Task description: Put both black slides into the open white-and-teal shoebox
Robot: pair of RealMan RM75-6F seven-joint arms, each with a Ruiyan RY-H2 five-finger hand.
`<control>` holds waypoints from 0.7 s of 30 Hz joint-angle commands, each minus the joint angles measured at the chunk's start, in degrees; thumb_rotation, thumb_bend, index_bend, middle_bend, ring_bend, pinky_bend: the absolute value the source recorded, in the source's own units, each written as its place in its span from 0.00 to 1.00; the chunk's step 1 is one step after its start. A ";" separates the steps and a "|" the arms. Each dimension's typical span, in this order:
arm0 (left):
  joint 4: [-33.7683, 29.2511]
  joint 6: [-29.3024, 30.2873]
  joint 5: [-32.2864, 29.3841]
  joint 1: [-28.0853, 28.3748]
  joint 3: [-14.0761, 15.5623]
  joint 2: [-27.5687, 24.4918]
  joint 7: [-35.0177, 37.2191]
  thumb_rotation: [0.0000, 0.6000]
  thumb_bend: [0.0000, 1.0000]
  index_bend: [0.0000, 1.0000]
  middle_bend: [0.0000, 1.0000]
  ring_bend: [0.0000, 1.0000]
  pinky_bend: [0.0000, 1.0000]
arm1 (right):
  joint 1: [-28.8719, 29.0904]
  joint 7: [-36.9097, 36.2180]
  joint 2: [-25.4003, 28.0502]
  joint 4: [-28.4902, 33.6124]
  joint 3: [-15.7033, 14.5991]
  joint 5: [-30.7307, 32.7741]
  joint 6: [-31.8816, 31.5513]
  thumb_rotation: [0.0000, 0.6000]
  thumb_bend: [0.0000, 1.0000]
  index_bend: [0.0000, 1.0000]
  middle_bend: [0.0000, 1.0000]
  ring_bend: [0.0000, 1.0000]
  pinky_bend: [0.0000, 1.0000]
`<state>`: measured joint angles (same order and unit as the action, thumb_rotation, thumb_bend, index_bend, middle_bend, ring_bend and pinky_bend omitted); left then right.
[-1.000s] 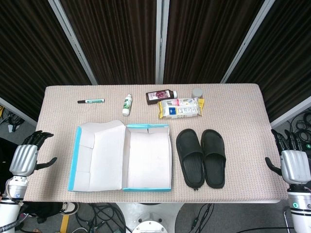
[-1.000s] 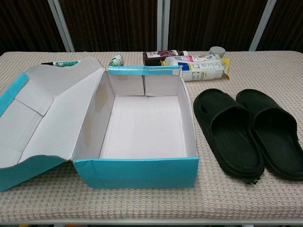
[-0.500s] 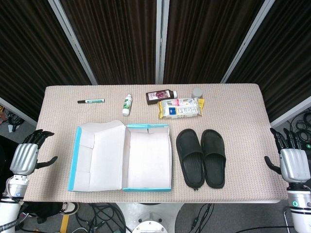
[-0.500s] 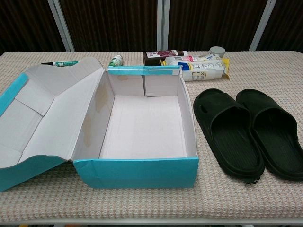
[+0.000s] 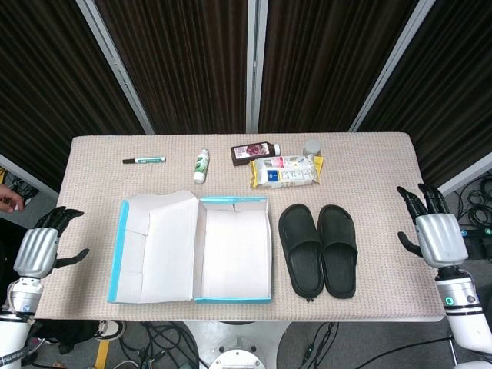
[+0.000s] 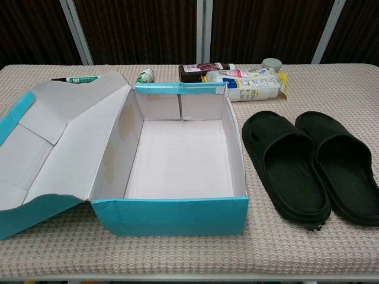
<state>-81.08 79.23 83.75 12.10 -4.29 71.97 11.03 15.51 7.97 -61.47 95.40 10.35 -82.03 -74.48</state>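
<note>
While both black slides (image 5: 317,250) lie side by side on the table (image 5: 384,177) — touching along their inner edges, soles down, just right of the shoebox (image 5: 233,288) — the box stands open with its lid (image 5: 154,246) folded out flat to the left and nothing inside. Left hand (image 5: 37,250): off the table's left edge, fingers spread, holding nothing. Right hand (image 5: 436,237): at the table's right edge, well apart from the slides, fingers likewise spread and holding nothing; neither hand appears in the chest view. Along the far edge — a marker (image 5: 144,160), a small white bottle (image 5: 201,165), a dark bottle (image 5: 254,152), a yellow-edged packet (image 5: 285,171) and a grey cap (image 5: 311,146).
</note>
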 commanded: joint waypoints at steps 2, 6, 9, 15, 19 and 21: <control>0.23 0.31 0.11 -0.23 0.09 0.03 0.46 1.00 0.17 0.23 0.22 0.13 0.21 | 4.98 3.43 2.60 4.63 1.42 2.77 7.53 1.00 0.16 0.08 0.24 0.00 0.05; 0.27 0.22 -0.04 -0.30 0.02 -0.25 1.43 1.00 0.17 0.23 0.22 0.13 0.21 | 9.03 7.02 2.65 6.50 2.38 7.49 13.60 1.00 0.15 0.09 0.25 0.07 0.09; 0.00 0.00 -0.12 -0.41 0.12 -0.55 2.45 1.00 0.17 0.23 0.22 0.13 0.21 | 12.11 10.34 2.39 7.41 2.79 12.39 18.20 1.00 0.13 0.10 0.25 0.18 0.16; 0.24 -0.32 -0.23 -0.59 0.32 -0.80 3.61 1.00 0.17 0.23 0.22 0.13 0.21 | 18.13 16.52 1.41 8.41 2.75 20.98 24.70 1.00 0.09 0.10 0.26 0.16 0.18; 0.81 -0.66 -0.19 -0.63 0.51 -0.75 4.69 1.00 0.17 0.23 0.22 0.13 0.21 | 21.59 19.63 0.19 8.70 2.29 27.00 26.99 1.00 0.09 0.10 0.26 0.16 0.22; 1.13 -0.82 -0.19 -0.66 0.57 -0.77 5.42 1.00 0.17 0.23 0.22 0.13 0.21 | 23.42 21.13 -0.46 8.71 1.76 30.41 28.05 1.00 0.09 0.10 0.26 0.16 0.23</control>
<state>-80.14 78.53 83.55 11.46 -3.78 71.20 16.14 36.36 26.79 -60.88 103.80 12.68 -55.28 -48.28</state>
